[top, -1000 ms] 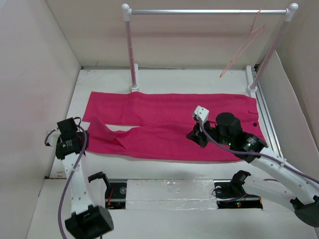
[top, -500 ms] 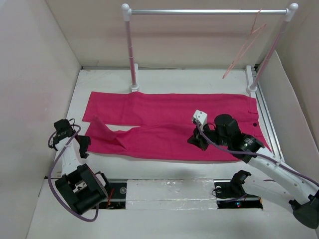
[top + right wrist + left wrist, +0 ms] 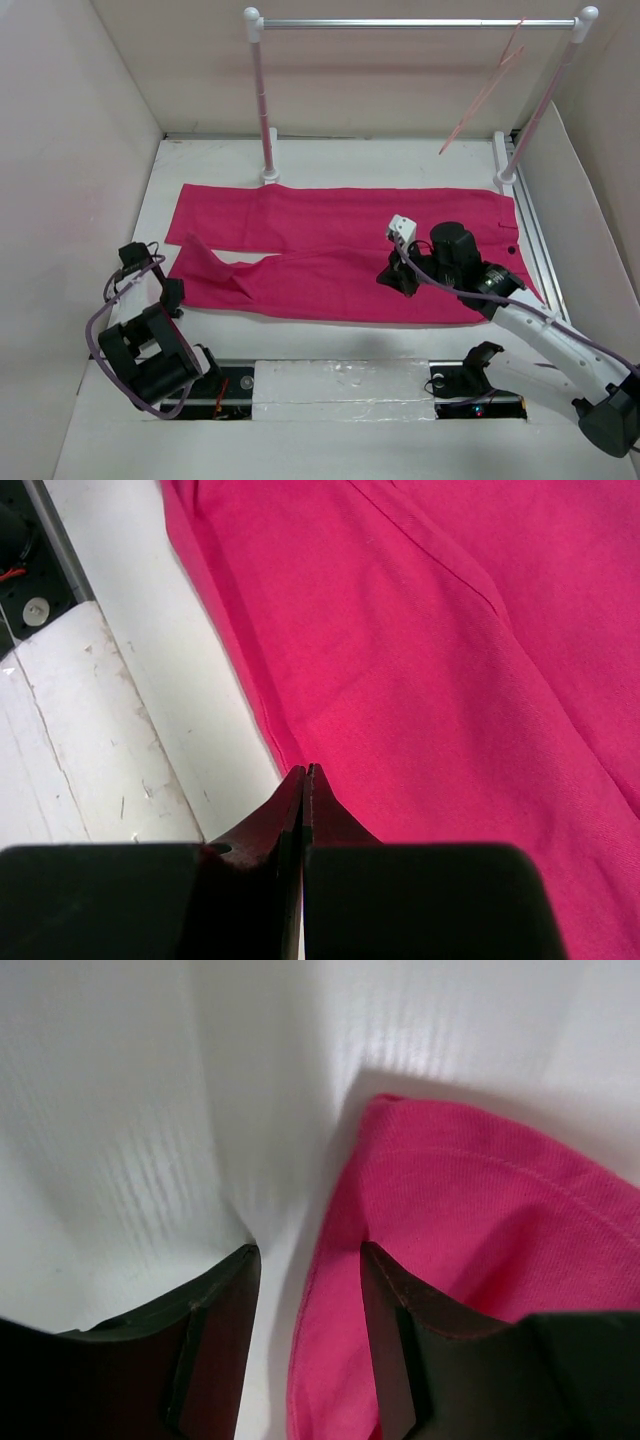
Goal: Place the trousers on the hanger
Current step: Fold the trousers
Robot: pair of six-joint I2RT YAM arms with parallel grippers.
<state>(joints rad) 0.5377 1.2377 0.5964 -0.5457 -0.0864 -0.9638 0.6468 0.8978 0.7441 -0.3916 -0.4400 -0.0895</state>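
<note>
Item: bright magenta-pink plain cloth trousers (image 3: pixel 330 250). They lie spread flat on the white worktop (image 3: pixel 380 165), legs running left, waist to the right. The near leg's left end is folded over into a raised corner.

Item: thin pale pink wire hanger (image 3: pixel 487 88). It hangs tilted from the silver rail (image 3: pixel 410 22), close to the right white post (image 3: pixel 545 100), and is well apart from the trousers.

Left arm (image 3: pixel 150 360): the left jaws sit low at the left end of the near trouser leg. In the left wrist view they stand apart with a clear gap between them. The hem edge of the trousers (image 3: pixel 480 1210) runs up through that gap, with bare worktop (image 3: pixel 120 1110) beside it. One finger (image 3: pixel 395 1330) lies over the cloth. Nothing is clamped.

Right arm (image 3: pixel 545 335): the right jaws are over the trousers near their front edge, towards the waist end. In the right wrist view they are pressed fully together, with the tips well above the cloth (image 3: pixel 450 660). No cloth is pinched.
</note>
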